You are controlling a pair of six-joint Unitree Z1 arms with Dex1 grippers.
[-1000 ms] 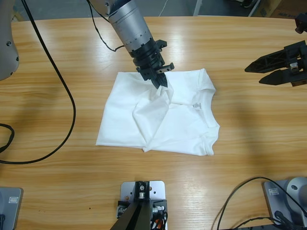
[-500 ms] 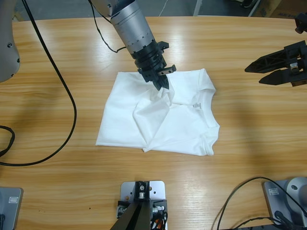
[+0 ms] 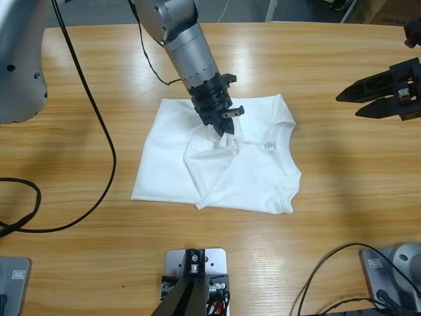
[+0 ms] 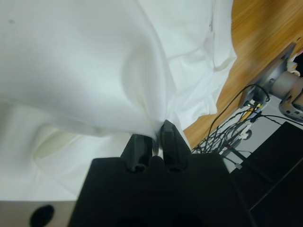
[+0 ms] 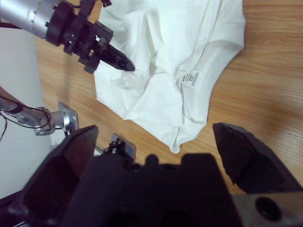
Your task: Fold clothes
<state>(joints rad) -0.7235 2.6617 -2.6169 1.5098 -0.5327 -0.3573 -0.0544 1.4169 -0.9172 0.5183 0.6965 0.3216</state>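
left pincer (image 3: 231, 135) clamped, angled down | right pincer (image 3: 368, 96) spread wide

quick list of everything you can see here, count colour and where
T-shirt: one, white, crumpled at the table's middle, a fold pinched up
neck label: one, white, inside the collar
table: one, light wood, under everything
cables: several, black, across the table's left side and near its right front corner
left tool: one, black, shut on a pinch of T-shirt cloth near its middle
right tool: one, black, jaws open, hovering at the table's right edge, apart from the T-shirt
arm segments: silver-grey, coming in from the top and left edges
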